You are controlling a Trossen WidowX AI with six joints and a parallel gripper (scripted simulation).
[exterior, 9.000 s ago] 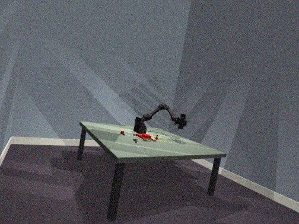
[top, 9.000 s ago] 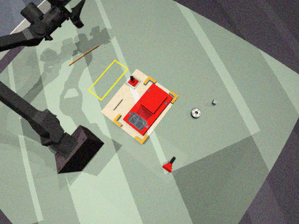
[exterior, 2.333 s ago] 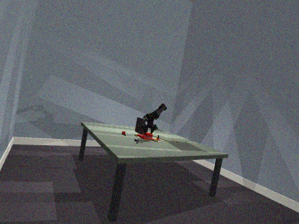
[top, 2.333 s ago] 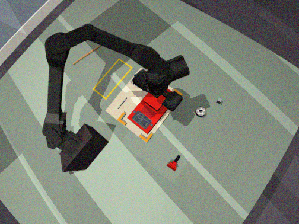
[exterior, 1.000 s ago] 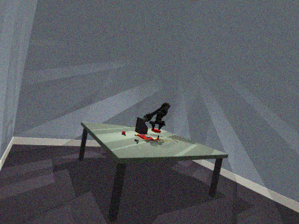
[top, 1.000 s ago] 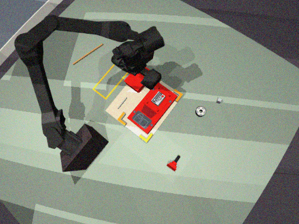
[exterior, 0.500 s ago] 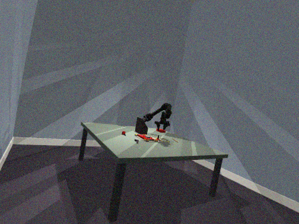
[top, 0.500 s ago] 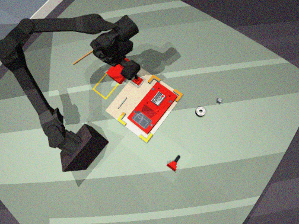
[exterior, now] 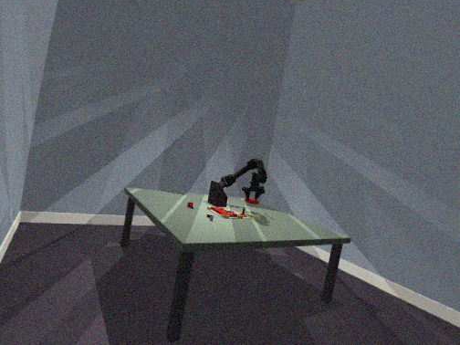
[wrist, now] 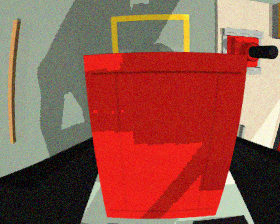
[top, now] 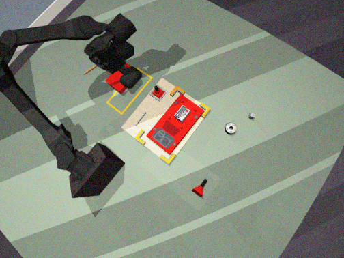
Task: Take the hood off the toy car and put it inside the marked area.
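The red hood [top: 115,80] [exterior: 252,202] [wrist: 160,110] is held flat above the table. My gripper [top: 121,74] [exterior: 252,198] [wrist: 163,143] is shut on it, with one dark finger on each side. The marked area is a yellow outline [top: 136,96] [wrist: 150,18] on the table. In the top view the hood and arm cover its upper left part, and in the wrist view its near part is hidden behind the hood. The red toy car [top: 170,129] [exterior: 221,211] lies on a cream board, with a grey and white block showing on it.
A red and black lever [top: 158,92] [wrist: 242,51] stands on the board's corner near the outline. An orange stick [top: 90,69] [wrist: 14,80] lies beyond the outline. A wheel [top: 227,128], a small grey cube [top: 252,115] and a red and black piece [top: 198,190] lie farther off.
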